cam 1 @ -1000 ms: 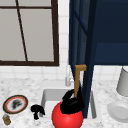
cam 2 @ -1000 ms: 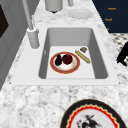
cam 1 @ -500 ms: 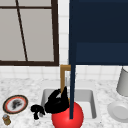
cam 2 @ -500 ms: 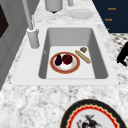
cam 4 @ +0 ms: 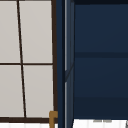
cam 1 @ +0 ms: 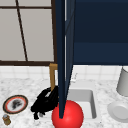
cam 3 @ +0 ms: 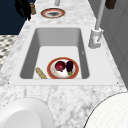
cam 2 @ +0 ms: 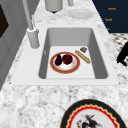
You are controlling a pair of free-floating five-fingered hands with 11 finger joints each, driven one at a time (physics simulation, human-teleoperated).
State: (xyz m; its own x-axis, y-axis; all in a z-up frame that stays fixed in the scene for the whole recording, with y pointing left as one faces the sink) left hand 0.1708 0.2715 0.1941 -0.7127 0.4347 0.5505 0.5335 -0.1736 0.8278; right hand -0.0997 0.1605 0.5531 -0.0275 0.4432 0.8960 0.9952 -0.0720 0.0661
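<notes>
My left hand floats low in front of the counter, just left of a red ball, with its fingers relaxed and holding nothing. The right side view has this hand off the counter's front edge, near a small jar. It also shows at the edge of the left side view. In the sink lies a red-rimmed plate with a dark eggplant and a red fruit. A breadstick rests beside the plate.
A navy cabinet door stands open, edge-on, above the sink. On the left counter are a patterned plate and the jar; on the right are a white plate and a grey canister. The faucet stands behind the sink.
The other hand, at the door handle, has moved left with the door, from above the red ball to beside it. The navy door has swung to a different angle.
</notes>
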